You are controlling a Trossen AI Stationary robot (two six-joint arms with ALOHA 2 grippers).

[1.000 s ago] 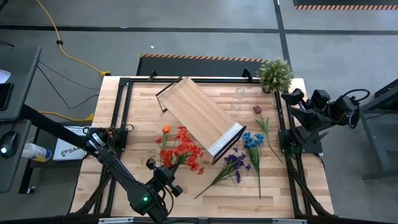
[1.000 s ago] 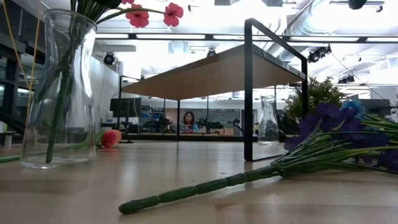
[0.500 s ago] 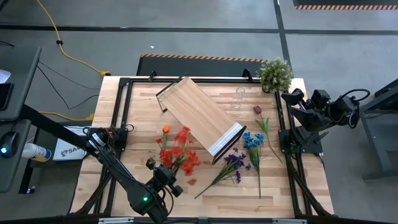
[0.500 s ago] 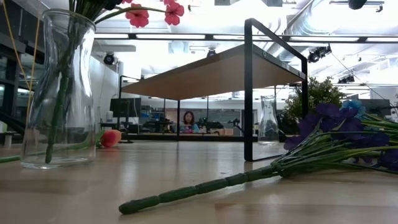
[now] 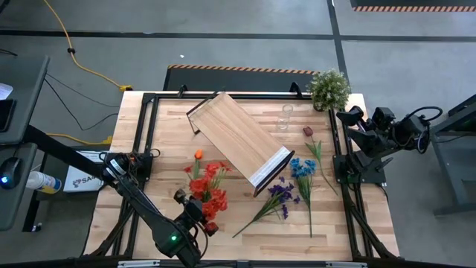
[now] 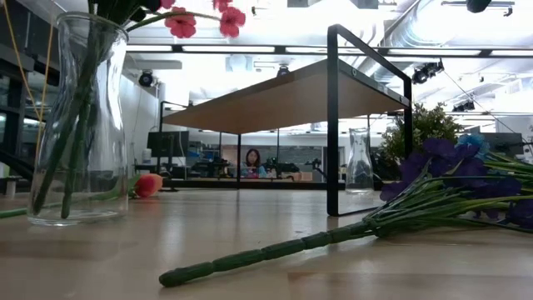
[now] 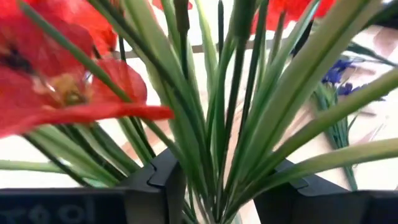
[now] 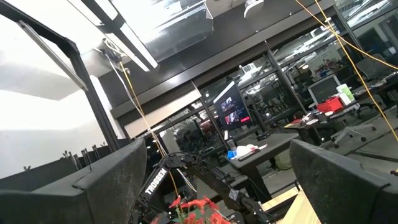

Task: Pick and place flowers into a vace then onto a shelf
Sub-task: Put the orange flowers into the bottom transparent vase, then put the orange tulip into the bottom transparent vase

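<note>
Red flowers point(image 5: 207, 190) in vase point(image 6: 73, 121), seen low; left gripper point(image 7: 217, 186) parted around stems; right gripper point(image 8: 217, 180) wide.

Grey concrete floor point(image 5: 245, 45) all around the plank table point(image 5: 163, 149), with a dark seam line running across at twelve o'clock. A yellow cable point(image 5: 74, 56) snakes over it from eleven o'clock, and a hazard-striped strip point(image 5: 238, 68) lies just past the table's far edge. Off at nine o'clock, a desk edge with a computer mouse point(image 5: 9, 171). Level across the table, bright ceiling light strips point(image 6: 250, 48), pale ducting point(image 6: 433, 33), and a person point(image 6: 252, 160) seated among far desks and monitors.
</note>
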